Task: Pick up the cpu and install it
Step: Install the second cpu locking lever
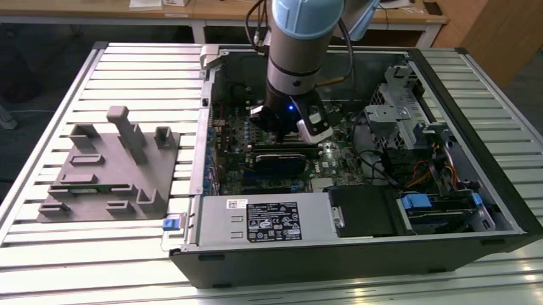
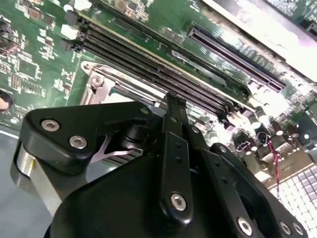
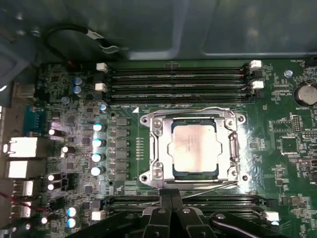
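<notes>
cpu [image 3: 193, 150] sits flat in its socket [image 3: 194, 148] on the motherboard [image 3: 277, 144], inside the metal frame, its pale silver top showing square to the frame in the first wrist view; the memory slots [image 3: 178, 79] run in rows just beyond the socket, with another row just beside it on the near side, where the black fingertips of the gripper [image 3: 172, 208] come into the picture close together, near the frame's edge and apart from the chip. nothing is between them that i can see, and they look nearly closed and empty, though the tips themselves are partly hidden. in the second wrist view the gripper [image 2: 174, 106] is seen from behind its black linkage, fingers drawn close to one another, with a corner of the socket frame [image 2: 99, 87] and the long memory slots [image 2: 163, 64] past it; no chip is visible in its hold. in the exterior view the arm [image 1: 293, 70] reaches down into the open computer case [image 1: 357, 254], the gripper [image 1: 299, 136] low over the board, while the grey fixture [image 1: 110, 171] lies on the slatted table [image 1: 68, 267] to the exterior view's left of the case. by my reading the pick and the placing are done and the chip is seated; the work stands at the release. whether the socket's retention frame is latched over the chip i cannot tell.
</notes>
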`<state>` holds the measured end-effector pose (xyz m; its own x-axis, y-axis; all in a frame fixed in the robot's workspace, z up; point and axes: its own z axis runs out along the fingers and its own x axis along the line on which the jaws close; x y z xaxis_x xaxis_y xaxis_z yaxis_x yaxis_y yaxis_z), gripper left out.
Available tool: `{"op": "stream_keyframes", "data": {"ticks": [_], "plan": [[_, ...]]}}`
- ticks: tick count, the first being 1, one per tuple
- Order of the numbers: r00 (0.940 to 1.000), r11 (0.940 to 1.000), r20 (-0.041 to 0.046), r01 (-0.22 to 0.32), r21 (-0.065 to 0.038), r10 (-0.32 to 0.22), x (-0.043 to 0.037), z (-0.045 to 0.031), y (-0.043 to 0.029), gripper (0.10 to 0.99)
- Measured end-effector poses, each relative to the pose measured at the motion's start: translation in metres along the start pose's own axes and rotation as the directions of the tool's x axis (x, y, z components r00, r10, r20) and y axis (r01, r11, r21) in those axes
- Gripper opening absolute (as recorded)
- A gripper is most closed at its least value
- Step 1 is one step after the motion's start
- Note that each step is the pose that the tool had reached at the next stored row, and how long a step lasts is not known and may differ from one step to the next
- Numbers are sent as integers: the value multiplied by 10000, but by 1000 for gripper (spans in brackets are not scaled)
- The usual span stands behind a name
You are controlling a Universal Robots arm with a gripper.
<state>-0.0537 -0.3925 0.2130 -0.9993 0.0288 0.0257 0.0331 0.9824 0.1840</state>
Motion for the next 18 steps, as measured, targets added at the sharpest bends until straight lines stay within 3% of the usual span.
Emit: {"op": "stream_keyframes", "data": {"ticks": [4,10,18], "plan": [[10000,9996,-10,6,-294,-7,75,2,-34,106],[10000,9984,-19,14,-573,-15,119,51,-48,106],[10000,9979,-21,13,-655,-15,119,105,-59,106]]}}
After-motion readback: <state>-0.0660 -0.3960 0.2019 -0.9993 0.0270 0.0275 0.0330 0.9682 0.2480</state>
